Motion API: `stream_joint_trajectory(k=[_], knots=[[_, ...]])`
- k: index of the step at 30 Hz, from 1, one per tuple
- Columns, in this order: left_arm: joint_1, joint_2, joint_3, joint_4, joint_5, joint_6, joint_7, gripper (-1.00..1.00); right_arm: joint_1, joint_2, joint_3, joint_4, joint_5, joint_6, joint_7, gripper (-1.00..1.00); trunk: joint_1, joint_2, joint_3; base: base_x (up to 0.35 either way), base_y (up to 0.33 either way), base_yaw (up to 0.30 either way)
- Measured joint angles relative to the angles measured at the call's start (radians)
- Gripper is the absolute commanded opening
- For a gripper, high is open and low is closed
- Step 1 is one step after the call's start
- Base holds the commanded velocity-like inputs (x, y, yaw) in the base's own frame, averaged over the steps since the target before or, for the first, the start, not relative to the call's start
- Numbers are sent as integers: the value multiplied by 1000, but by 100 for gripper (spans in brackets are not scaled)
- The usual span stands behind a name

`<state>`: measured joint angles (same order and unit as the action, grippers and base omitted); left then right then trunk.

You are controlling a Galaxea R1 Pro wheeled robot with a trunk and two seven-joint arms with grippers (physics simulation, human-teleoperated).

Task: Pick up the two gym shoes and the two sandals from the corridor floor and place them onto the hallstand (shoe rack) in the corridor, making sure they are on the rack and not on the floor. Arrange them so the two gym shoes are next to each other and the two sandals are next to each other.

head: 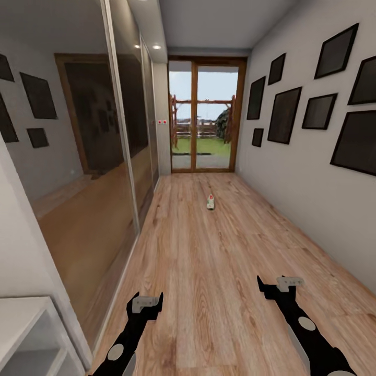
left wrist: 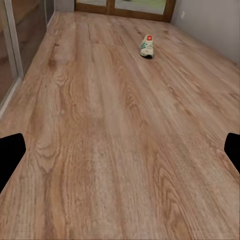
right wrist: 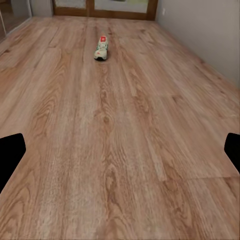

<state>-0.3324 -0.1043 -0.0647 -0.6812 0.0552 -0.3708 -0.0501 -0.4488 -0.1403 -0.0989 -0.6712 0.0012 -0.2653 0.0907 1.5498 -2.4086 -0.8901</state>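
One gym shoe (head: 210, 201), white with green stripes and a red patch on the tongue, lies alone on the corridor floor (head: 209, 261) far ahead, toward the glass door. It also appears in the left wrist view (left wrist: 146, 46) and the right wrist view (right wrist: 101, 48). The second gym shoe and the sandals are out of view. A corner of the white hallstand (head: 21, 324) sits at the lower left. My left gripper (head: 147, 302) (left wrist: 120, 150) and right gripper (head: 282, 286) (right wrist: 120, 150) hover low over bare planks, both open and empty, well short of the shoe.
A mirrored sliding wardrobe (head: 94, 172) lines the left side. The right wall (head: 313, 172) carries several dark picture frames. A wood-framed glass door (head: 206, 115) closes the far end. Open floor stretches between me and the shoe.
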Motion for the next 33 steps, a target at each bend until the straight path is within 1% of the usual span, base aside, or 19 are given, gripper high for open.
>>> stream_joint_trajectory(k=[7,33], knots=[[0,1,-1,0,0,-1,0,100,0,0,0,0,0,0,0,100,0,0,0,340,0,-195],[0,0,-3,0,0,-1,0,100,0,0,0,0,0,0,0,100,0,0,0,340,0,-260]])
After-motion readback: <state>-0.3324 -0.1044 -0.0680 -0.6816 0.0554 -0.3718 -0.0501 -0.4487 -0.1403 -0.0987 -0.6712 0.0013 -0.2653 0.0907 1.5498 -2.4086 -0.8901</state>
